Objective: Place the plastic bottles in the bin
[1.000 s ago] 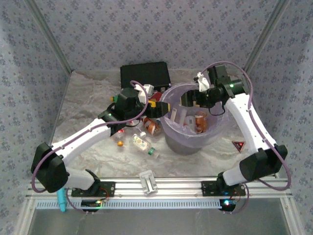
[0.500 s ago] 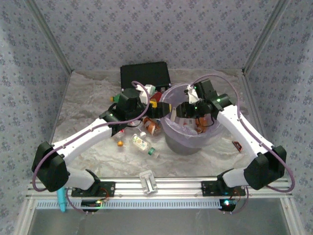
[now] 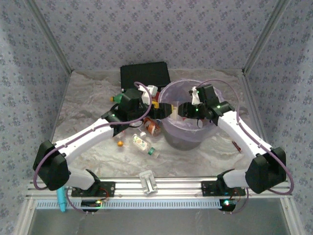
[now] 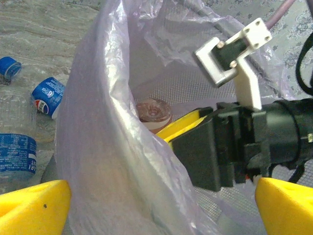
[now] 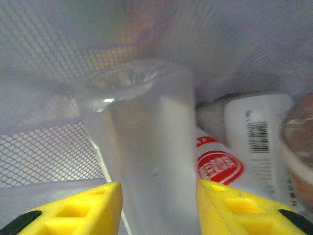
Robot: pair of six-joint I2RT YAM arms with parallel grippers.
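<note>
Where the lavender bag (image 4: 112,122) billows across the left wrist view, cannot see most of the bin's inside; can just make out one amber bottle base (image 4: 153,111) behind the film. Cut off to two yellow tips at the bottom corners: the left gripper (image 4: 161,210), spread wide with only bag film between, hard by the rim of the bin (image 3: 182,143). Cropped at the left edge: a blue-labelled bottle (image 4: 17,154) outside the bin. Close and blurred, down inside the bin: the right gripper (image 5: 159,205), fingers pressed against both sides of a clear bottle (image 5: 146,147).

Beside it, three more: a red-badged bottle (image 5: 220,166), a barcoded bottle (image 5: 259,132), a brownish bottle (image 5: 301,147) half out of frame. On the table (image 3: 83,98) left of the bin, at least three: an orange-labelled bottle (image 3: 153,126), a pale bottle (image 3: 140,142), a green-capped bottle (image 3: 153,152). One black case (image 3: 145,74) behind.
</note>
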